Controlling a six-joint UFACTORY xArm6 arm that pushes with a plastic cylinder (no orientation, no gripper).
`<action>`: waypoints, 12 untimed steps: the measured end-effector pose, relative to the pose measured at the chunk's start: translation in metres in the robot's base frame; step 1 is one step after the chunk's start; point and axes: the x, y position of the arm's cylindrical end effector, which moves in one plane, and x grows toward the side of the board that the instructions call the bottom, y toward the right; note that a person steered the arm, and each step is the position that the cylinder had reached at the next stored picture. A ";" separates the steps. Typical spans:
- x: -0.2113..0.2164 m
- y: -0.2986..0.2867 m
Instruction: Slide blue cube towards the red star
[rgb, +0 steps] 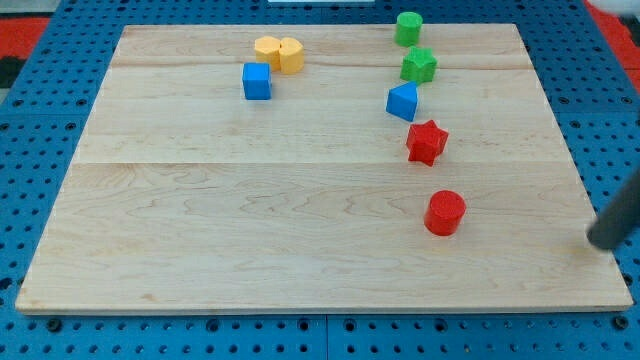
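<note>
The blue cube (257, 81) sits at the upper left of the wooden board (250, 220), just below two yellow blocks. The red star (426, 142) lies right of the middle, just below a second blue block (403, 101) with slanted sides. My tip (598, 240) is at the view's far right edge, over the board's lower right side, far from the blue cube and well right of the red star. The dark rod rises out of view at the right.
A yellow block (268, 48) and a yellow heart-shaped block touch each other near the top. A green cylinder (407, 28) and a green block (419, 66) stand at the top right. A red cylinder (444, 213) stands below the red star.
</note>
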 end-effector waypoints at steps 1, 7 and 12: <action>0.032 -0.075; -0.122 -0.470; -0.259 -0.413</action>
